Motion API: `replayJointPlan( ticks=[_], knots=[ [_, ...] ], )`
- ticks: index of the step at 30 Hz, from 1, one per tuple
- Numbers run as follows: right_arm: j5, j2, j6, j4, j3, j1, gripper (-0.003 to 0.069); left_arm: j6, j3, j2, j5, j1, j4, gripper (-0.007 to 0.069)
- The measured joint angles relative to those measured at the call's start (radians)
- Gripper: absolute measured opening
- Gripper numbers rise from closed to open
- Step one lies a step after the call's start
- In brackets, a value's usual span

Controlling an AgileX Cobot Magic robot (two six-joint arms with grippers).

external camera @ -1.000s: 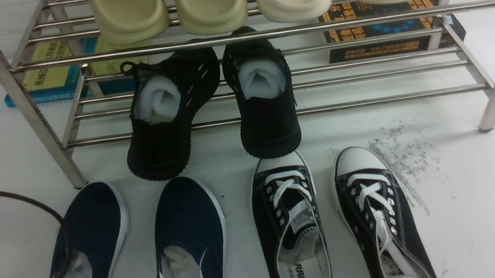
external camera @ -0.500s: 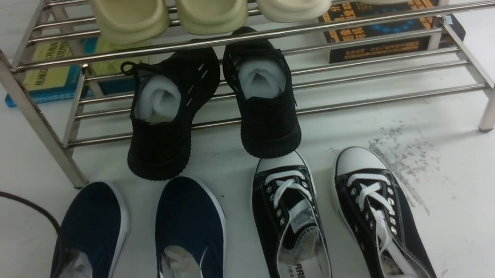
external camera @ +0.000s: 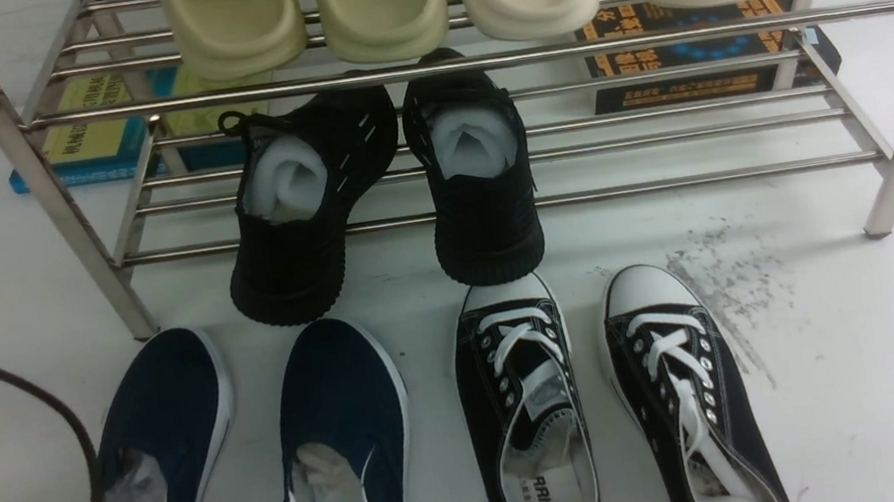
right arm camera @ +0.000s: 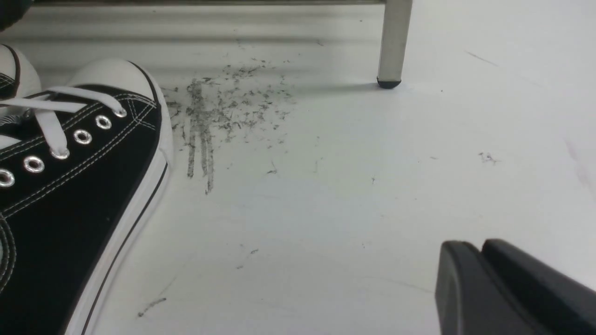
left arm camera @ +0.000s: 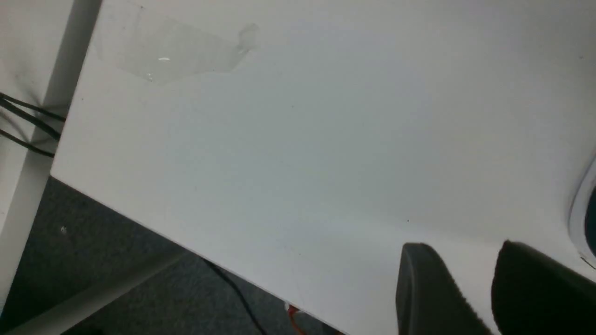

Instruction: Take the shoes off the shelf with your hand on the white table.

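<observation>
The two navy-blue slip-on shoes (external camera: 165,422) (external camera: 344,417) lie side by side on the white table (external camera: 854,371), in front of the steel shelf (external camera: 475,62), toes toward it. Neither gripper shows in the front view. In the left wrist view my left gripper (left arm camera: 465,246) is open and empty over bare table near its edge; a white sole rim of a navy shoe (left arm camera: 587,204) shows beside it. In the right wrist view my right gripper (right arm camera: 477,244) is shut and empty, low over the table, to the right of the scuff specks (right arm camera: 223,102).
Two black knit sneakers (external camera: 297,210) (external camera: 482,187) hang off the lower tier, heels out over the front edge. Two black white-laced sneakers (external camera: 526,412) (external camera: 686,392) lie right of the navy pair. Several cream slides (external camera: 382,3) fill the top tier. Books (external camera: 678,52) lie behind. A black cable (external camera: 49,411) loops at left.
The black part of my left arm at the front view's left edge has drawn back out of view, and the cable loop has dropped lower. The shoes have not moved.
</observation>
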Motion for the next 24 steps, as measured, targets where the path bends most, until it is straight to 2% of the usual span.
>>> replayJointPlan(
  ticks=[5, 7, 8, 9, 11, 15, 18, 19, 20, 21, 24],
  knots=[
    [0.0, 0.0, 0.0, 0.0, 0.0, 0.0, 0.008, 0.063, 0.0, -0.193, 0.012, 0.0, -0.1, 0.0183],
    [0.0, 0.0, 0.0, 0.0, 0.0, 0.0, 0.0083, 0.1, 0.0, -0.328, 0.012, 0.0, -0.178, 0.0095],
    [0.0, 0.0, 0.0, 0.0, 0.0, 0.0, 0.0083, 0.1, 0.0, -0.339, 0.012, 0.0, -0.185, 0.0088],
    [0.0, 0.0, 0.0, 0.0, 0.0, 0.0, 0.0085, 0.127, 0.0, -0.404, 0.012, 0.0, -0.22, 0.0045],
    [0.0, 0.0, 0.0, 0.0, 0.0, 0.0, 0.0087, 0.186, 0.0, -0.52, 0.012, 0.0, -0.311, 0.0006],
    [0.0, 0.0, 0.0, 0.0, 0.0, 0.0, 0.0092, 0.222, 0.03, -0.685, -0.033, 0.0, -0.41, 0.0001],
    [0.0, 0.0, 0.0, 0.0, 0.0, 0.0, 0.0097, 0.226, 0.104, -0.811, -0.212, 0.0, -0.436, 0.0001],
    [0.0, 0.0, 0.0, 0.0, 0.0, 0.0, 0.0098, 0.226, 0.108, -0.816, -0.224, 0.0, -0.436, 0.0001],
    [0.0, 0.0, 0.0, 0.0, 0.0, 0.0, 0.0099, 0.226, 0.152, -0.851, -0.329, 0.0, -0.436, 0.0001],
    [0.0, 0.0, 0.0, 0.0, 0.0, 0.0, 0.01, 0.226, 0.156, -0.854, -0.341, 0.0, -0.436, 0.0001],
    [0.0, 0.0, 0.0, -0.001, 0.0, 0.0, 0.0104, 0.226, 0.226, -0.866, -0.514, 0.0, -0.435, 0.0001]
  ],
)
